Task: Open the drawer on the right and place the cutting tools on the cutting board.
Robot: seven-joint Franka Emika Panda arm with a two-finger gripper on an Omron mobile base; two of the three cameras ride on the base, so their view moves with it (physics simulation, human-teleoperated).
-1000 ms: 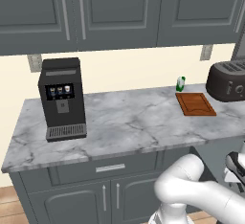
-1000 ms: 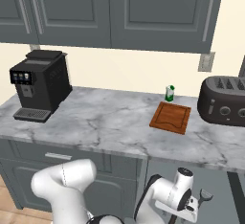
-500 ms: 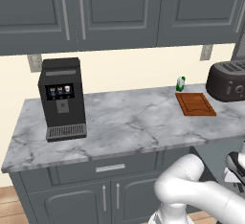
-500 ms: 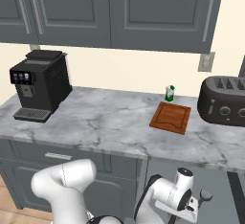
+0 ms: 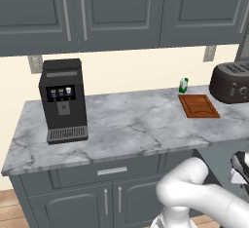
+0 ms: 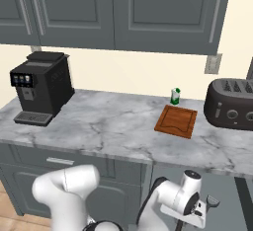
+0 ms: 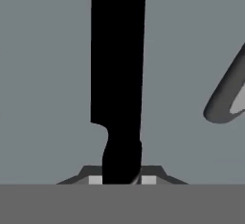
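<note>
Knife in the jaws, down in the drawer.

My gripper (image 7: 122,180) is pinched narrow on the black knife (image 7: 117,74) at its handle, blade lying on the grey drawer floor (image 7: 43,74), the pale peeler (image 7: 227,98) well apart. Next, I reckon: lift straight out, then carry it up to the cutting board (image 6: 176,121) beside the toaster (image 6: 231,103).

The base views show almost no shift between the earlier pictures and now. The one change is at the two-finger gripper (image 7: 122,180), low beside the slate-grey cabinet front: its jaws have drawn together from wide apart and now clamp the handle end of the slim black knife (image 7: 117,74), which lies on the plain grey floor of the drawer (image 7: 43,74)
</note>
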